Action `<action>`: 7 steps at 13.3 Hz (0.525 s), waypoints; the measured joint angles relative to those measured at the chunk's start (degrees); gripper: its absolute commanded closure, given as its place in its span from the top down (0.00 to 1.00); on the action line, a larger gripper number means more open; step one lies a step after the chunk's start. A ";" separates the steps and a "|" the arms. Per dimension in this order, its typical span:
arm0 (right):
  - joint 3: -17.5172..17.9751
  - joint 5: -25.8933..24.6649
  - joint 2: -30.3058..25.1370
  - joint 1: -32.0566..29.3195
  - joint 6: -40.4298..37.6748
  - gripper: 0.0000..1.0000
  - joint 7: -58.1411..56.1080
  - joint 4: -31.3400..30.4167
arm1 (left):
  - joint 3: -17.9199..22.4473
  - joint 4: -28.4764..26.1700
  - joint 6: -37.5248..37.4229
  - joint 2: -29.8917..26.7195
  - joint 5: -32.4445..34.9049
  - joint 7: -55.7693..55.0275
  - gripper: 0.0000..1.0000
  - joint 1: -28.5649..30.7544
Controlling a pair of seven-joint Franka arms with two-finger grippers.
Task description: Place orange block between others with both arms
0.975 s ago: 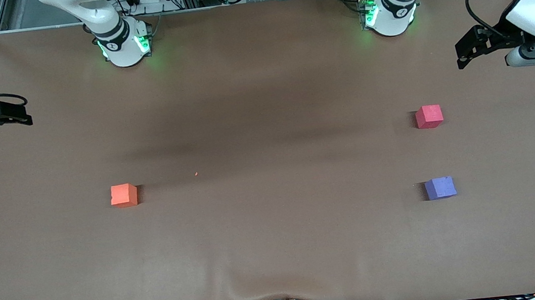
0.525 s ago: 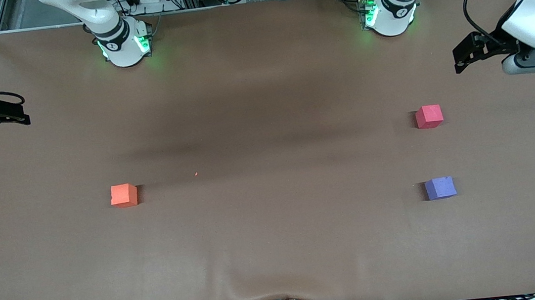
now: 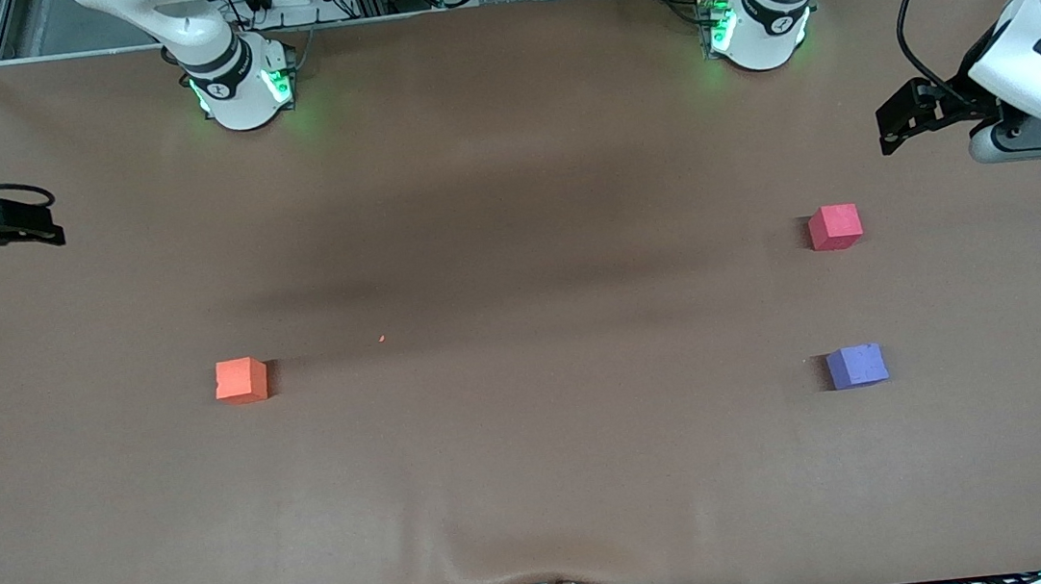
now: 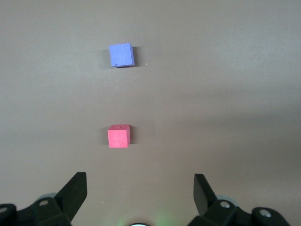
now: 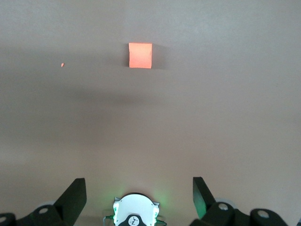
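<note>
The orange block point(image 3: 241, 380) lies on the brown table toward the right arm's end, and it also shows in the right wrist view point(image 5: 140, 55). Toward the left arm's end lie a red-pink cube point(image 3: 835, 227) point(image 4: 118, 136) and, nearer the front camera, a purple-blue cube point(image 3: 857, 366) point(image 4: 122, 55), with a bare gap between them. My left gripper point(image 3: 890, 129) point(image 4: 140, 186) hovers open and empty over that end's edge, apart from both cubes. My right gripper point(image 3: 49, 228) point(image 5: 139, 188) hovers open and empty over its own end's edge, well clear of the orange block.
A tiny orange crumb point(image 3: 381, 338) lies on the cloth near the table's middle. Both arm bases point(image 3: 242, 84) point(image 3: 759, 25) glow green along the edge farthest from the front camera. The cloth wrinkles point(image 3: 472, 568) at the edge nearest that camera.
The left arm's hand has drifted slightly toward the table's middle. The right gripper has barely shifted. All three cubes lie where they were.
</note>
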 measured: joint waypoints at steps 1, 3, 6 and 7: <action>0.08 0.08 0.75 0.02 2.32 1.00 0.00 -2.04 | 0.00 0.00 0.16 0.21 0.00 0.00 1.00 0.00; 0.26 0.19 3.22 0.48 7.76 1.00 -0.07 -5.75 | 0.00 0.00 0.30 0.47 0.00 0.00 1.00 0.00; 0.39 0.22 8.71 3.29 14.09 1.00 -0.06 -8.19 | -0.03 0.00 0.31 0.76 0.00 0.00 1.00 -0.03; 0.40 0.22 10.89 4.18 16.00 1.00 -0.05 -8.37 | -0.04 0.00 0.32 0.89 0.00 0.00 1.00 -0.04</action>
